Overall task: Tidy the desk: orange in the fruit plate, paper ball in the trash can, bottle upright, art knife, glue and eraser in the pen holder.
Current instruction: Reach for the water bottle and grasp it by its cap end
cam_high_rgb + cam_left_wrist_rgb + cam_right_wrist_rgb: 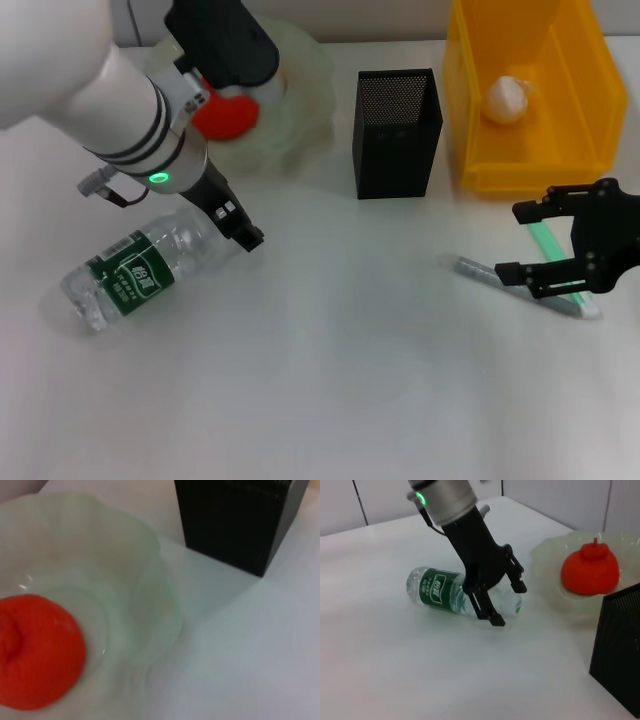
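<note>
— Watching my left gripper (pixel 502 602): jaws apart astride the lying bottle (pixel 125 270), near its cap end.
— Risk?
— It's round; an off-centre squeeze could roll it away from me.

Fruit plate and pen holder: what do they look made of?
The fruit plate looks like translucent pale-green plastic or glass, glossy; the table shows faintly through its wavy rim. The pen holder looks like black metal mesh, matte, with fine perforations visible on its walls.
</note>
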Robot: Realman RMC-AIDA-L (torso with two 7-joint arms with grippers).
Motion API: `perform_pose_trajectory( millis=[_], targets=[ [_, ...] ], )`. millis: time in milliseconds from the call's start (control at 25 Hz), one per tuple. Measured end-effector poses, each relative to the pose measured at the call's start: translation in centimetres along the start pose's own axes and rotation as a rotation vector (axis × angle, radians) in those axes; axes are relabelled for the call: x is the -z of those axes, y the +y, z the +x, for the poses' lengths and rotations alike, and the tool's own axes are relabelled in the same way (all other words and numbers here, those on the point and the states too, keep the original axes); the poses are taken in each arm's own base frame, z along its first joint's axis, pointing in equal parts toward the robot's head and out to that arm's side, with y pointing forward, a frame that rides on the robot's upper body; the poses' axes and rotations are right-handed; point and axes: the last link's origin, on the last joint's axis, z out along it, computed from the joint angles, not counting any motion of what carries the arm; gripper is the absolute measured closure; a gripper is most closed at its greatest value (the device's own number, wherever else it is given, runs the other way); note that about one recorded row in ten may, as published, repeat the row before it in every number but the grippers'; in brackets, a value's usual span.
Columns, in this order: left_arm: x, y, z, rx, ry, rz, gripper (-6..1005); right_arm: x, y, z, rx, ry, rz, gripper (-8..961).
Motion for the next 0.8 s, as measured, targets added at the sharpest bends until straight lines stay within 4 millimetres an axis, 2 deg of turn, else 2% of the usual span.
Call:
perform_pose_trajectory(
  millis=[400,800],
  targets=[
    [-1.2,-0.8,-0.7,0.03,-0.053,0.04,253,-0.2,0.0,-0.2,-0.002,-0.004,-0.007,166],
    [-1.2,-0.7,-0.5,0.012,-0.057,0.05,260,-0.3,-0.2,-0.6,-0.005,-0.008,0.0,166]
  ],
)
